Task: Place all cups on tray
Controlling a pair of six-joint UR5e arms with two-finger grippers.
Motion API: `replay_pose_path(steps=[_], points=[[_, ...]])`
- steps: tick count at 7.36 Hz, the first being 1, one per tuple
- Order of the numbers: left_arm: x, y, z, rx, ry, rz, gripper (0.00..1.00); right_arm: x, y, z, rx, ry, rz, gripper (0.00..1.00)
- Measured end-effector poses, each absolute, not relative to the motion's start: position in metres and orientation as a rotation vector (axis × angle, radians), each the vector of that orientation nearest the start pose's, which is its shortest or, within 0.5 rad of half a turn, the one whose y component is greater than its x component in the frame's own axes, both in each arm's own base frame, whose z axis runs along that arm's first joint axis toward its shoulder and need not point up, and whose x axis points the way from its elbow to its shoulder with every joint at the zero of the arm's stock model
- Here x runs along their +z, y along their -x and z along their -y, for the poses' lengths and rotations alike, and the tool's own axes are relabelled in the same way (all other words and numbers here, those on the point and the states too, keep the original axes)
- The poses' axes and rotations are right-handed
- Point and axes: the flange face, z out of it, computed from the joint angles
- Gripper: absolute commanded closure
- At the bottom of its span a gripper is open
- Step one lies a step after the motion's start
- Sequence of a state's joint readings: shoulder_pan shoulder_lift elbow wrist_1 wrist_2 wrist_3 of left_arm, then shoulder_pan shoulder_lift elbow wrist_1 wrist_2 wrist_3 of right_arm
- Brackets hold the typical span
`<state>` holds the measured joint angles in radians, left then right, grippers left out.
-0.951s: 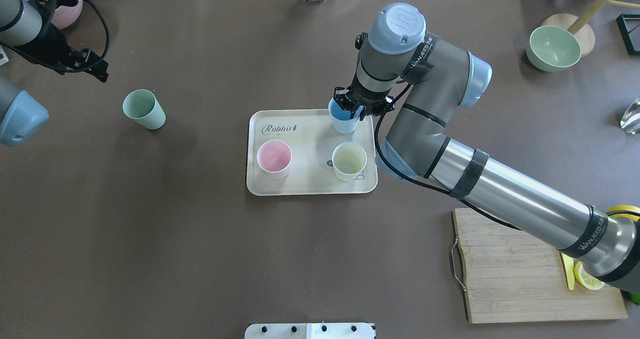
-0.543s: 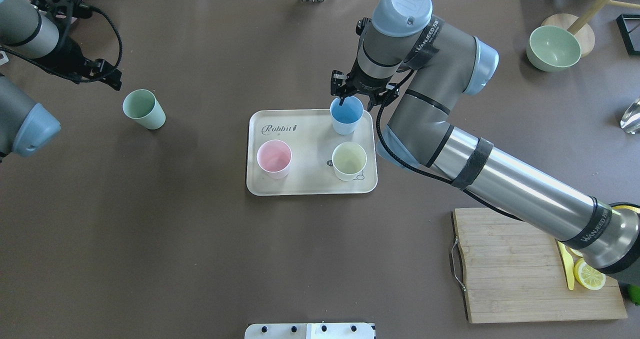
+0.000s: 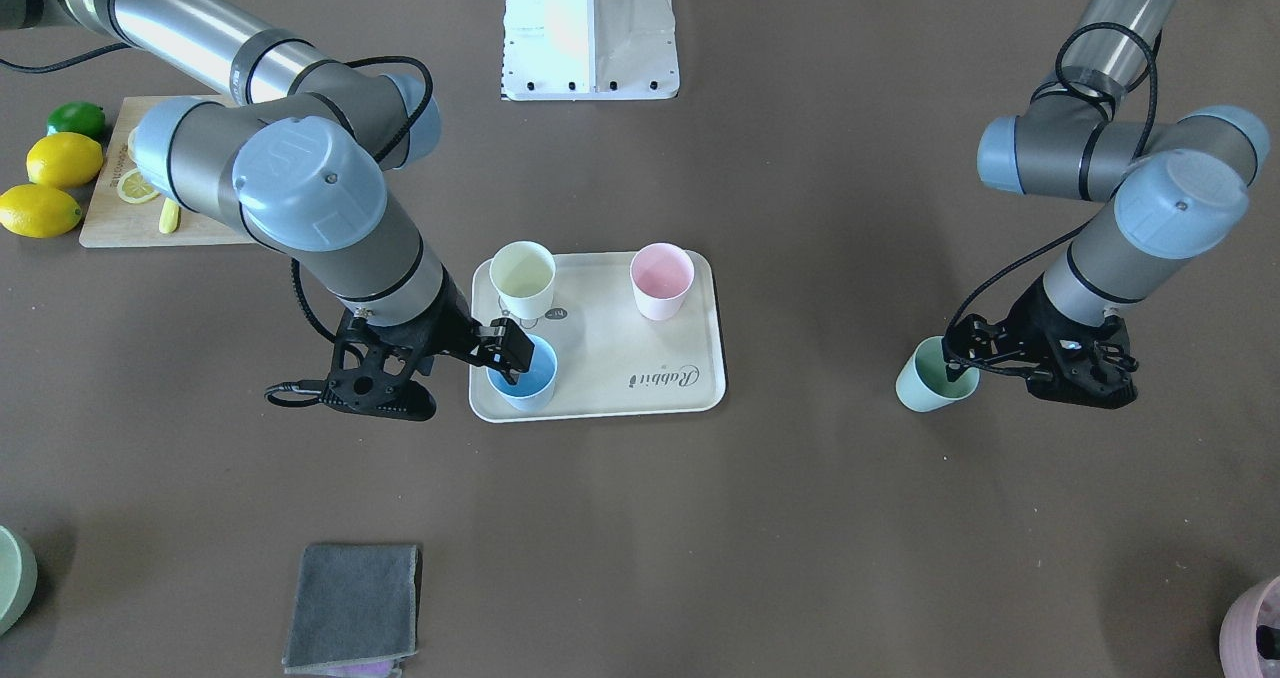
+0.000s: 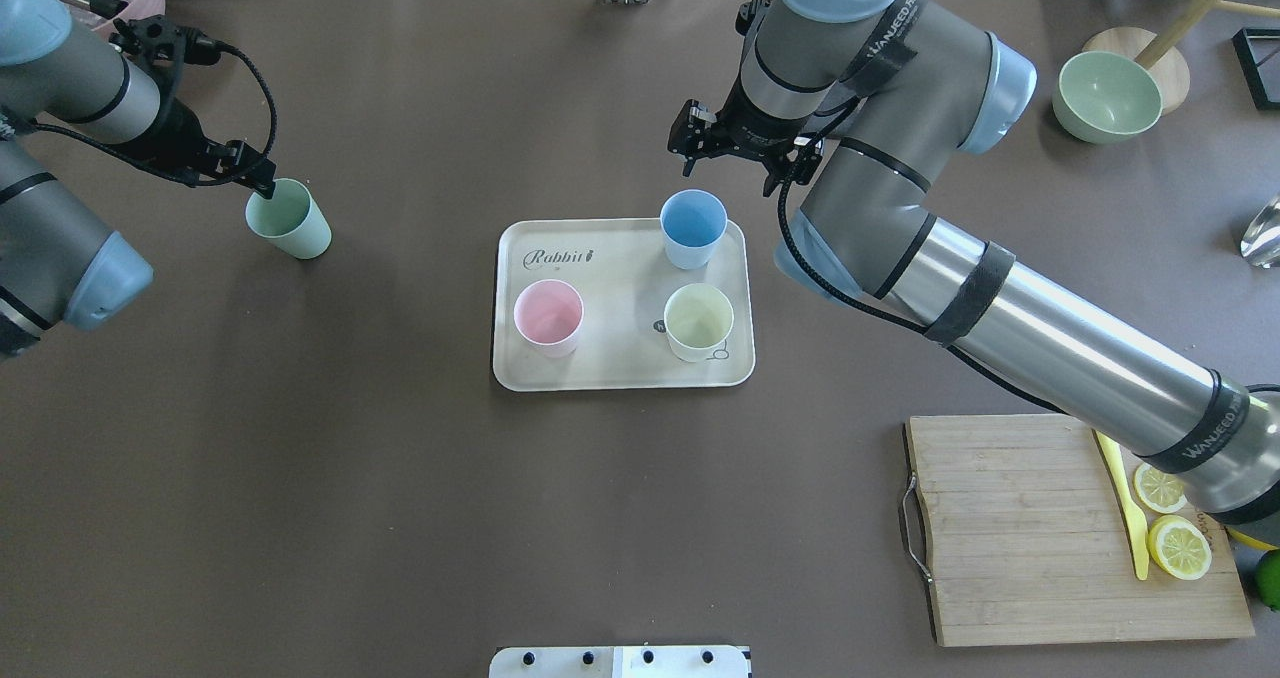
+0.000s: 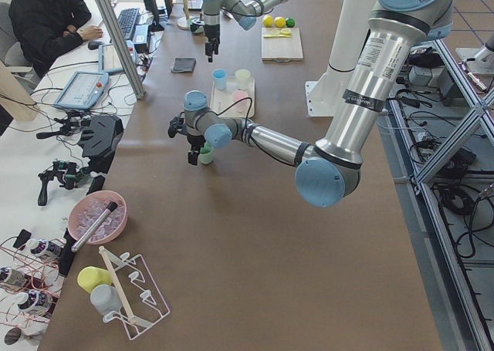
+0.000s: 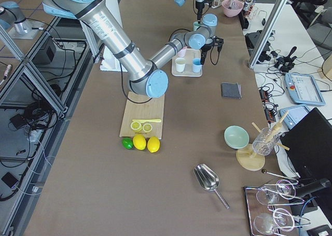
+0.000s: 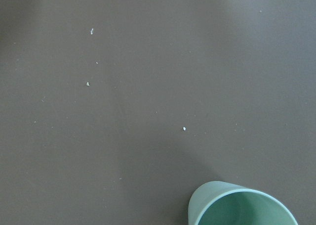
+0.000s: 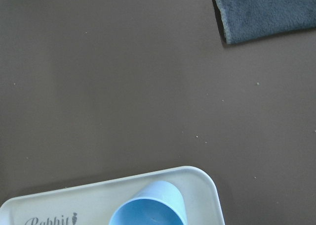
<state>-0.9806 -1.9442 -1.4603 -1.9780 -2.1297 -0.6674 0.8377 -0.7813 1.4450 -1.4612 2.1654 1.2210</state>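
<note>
The cream tray (image 4: 620, 283) lies mid-table with three cups standing on it: light blue (image 4: 693, 228), pink (image 4: 548, 316) and pale yellow (image 4: 699, 321). My right gripper (image 4: 733, 163) is open and empty, raised just beyond the blue cup; in the front view (image 3: 515, 350) it hangs over that cup's rim. The mint green cup (image 4: 288, 218) stands on the bare table at the left. My left gripper (image 4: 262, 186) is open at its far rim, not closed on it. The mint cup also shows in the left wrist view (image 7: 242, 207).
A wooden cutting board (image 4: 1070, 528) with lemon slices and a yellow knife lies front right. A pale green bowl (image 4: 1107, 96) is far right, a grey cloth (image 3: 352, 606) beyond the tray, a mauve pot (image 3: 1255, 628) in the far left corner.
My right gripper let go of the blue cup, which stays on the tray, and rose away beyond it. My left arm moved toward the mint cup and now reaches its rim.
</note>
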Motion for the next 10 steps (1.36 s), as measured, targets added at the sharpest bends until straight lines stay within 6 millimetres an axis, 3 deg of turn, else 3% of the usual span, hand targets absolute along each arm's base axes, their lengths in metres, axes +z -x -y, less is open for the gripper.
replay_pose_path(steps=[1,3,7,8,10], points=[[0.464,-0.308,0.596,0.121,-0.212,-0.821,0.99,0.199,0.416,0.602,0.223,0.059,0.937,0.0],[0.457,-0.312,0.595,0.13,-0.225,-0.833,1.0,0.198,0.373,0.604,0.21,0.055,0.929,0.0],[0.442,-0.321,0.596,0.144,-0.233,-0.847,1.0,0.232,0.302,0.621,0.205,0.054,0.936,0.0],[0.427,-0.321,0.603,0.14,-0.236,-0.85,1.0,0.239,0.281,0.619,0.207,0.058,0.937,0.0],[0.376,-0.331,0.62,0.085,-0.224,-0.867,1.0,0.263,0.245,0.607,0.175,0.05,0.91,0.0]])
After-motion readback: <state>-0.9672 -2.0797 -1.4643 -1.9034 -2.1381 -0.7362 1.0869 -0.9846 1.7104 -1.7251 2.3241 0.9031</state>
